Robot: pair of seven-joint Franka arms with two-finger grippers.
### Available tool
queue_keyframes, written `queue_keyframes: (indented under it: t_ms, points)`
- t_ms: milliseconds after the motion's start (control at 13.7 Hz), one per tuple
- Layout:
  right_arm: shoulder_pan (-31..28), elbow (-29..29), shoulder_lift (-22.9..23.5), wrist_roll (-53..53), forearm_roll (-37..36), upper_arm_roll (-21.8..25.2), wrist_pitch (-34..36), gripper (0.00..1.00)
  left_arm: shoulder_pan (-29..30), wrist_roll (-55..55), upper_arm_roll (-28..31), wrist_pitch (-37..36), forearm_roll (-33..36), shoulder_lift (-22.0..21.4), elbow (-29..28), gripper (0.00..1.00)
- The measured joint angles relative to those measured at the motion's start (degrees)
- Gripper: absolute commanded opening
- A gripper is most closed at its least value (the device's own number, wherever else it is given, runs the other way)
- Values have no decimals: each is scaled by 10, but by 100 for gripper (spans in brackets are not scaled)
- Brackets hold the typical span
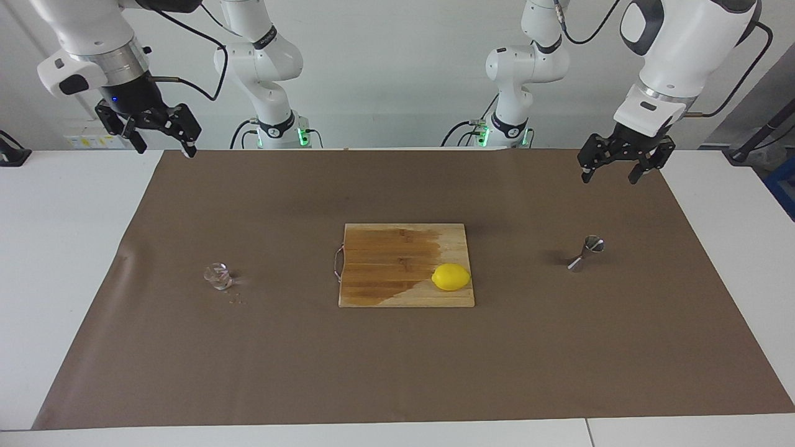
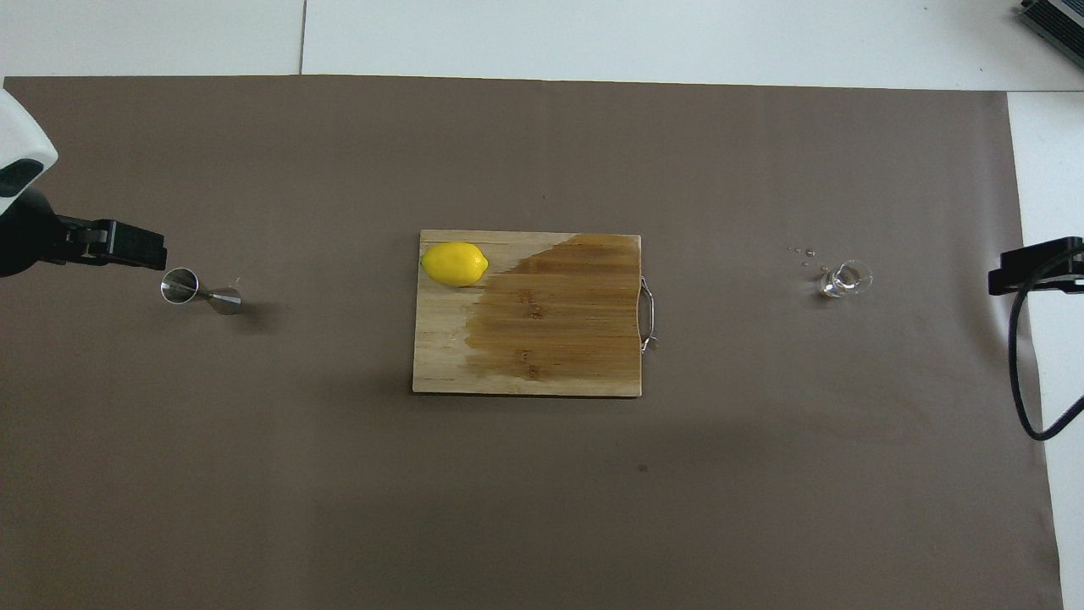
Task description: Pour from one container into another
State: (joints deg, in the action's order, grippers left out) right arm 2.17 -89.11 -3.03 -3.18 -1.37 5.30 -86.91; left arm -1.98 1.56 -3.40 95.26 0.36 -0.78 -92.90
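We count one glass cup (image 1: 218,276) toward the right arm's end, one steel jigger (image 1: 585,252) toward the left's, one lemon (image 1: 451,277) on one cutting board (image 1: 385,248), and two raised empty grippers, left gripper (image 1: 611,169) and right gripper (image 1: 163,144), both spread.

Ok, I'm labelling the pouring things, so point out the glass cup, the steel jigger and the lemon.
glass cup (image 1: 218,276), facing view, on its clear side wall.
steel jigger (image 1: 586,252), facing view, on its narrow waist.
lemon (image 2: 455,263), overhead view, on the middle of its yellow skin.
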Motion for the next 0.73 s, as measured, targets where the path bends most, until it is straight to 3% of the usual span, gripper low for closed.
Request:
queue_keyframes:
  t_ms: [730]
  points:
    - [0, 0, 0, 0, 0, 0, 0, 100, 0, 0, 0, -8, 0, -1, 0, 100]
